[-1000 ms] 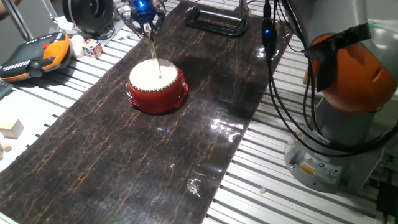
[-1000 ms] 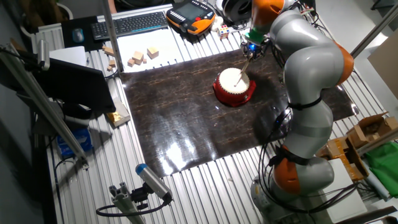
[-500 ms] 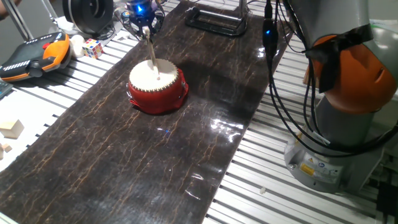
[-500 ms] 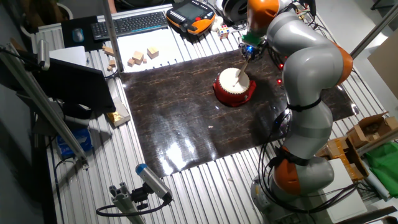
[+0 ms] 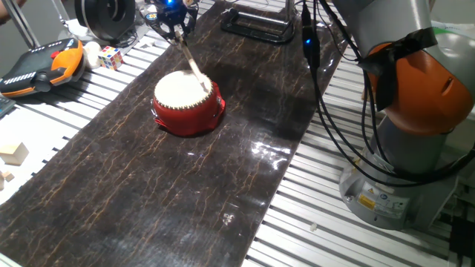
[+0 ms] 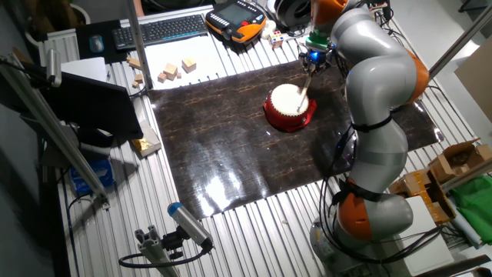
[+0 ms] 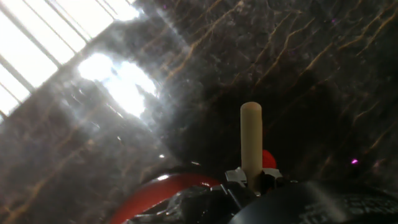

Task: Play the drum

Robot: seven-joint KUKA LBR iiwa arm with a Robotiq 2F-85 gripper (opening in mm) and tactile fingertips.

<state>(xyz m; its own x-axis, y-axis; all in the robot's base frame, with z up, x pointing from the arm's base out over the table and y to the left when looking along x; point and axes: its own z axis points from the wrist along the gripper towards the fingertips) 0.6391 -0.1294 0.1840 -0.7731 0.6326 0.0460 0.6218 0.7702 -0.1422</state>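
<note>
Jaws clamp a thin wooden stick (image 5: 192, 66) at the upper left of the frame, its tip over the drum (image 5: 187, 101) on the dark worktop (image 5: 223, 170). Striking near the studded rim could glance off and shove the drum sideways.

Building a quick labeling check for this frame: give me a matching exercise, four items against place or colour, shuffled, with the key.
Items:
1. drum
2. stick
3. Rubik's cube
4. wooden blocks

Descriptions:
A. thin, pale wood, held in the gripper, slanting down over the white skin
B. multicoloured, on the metal slats beside the orange pendant
C. red body, on the dark mat
D. pale pieces near the keyboard

Pairs: 1-C, 2-A, 3-B, 4-D
</note>
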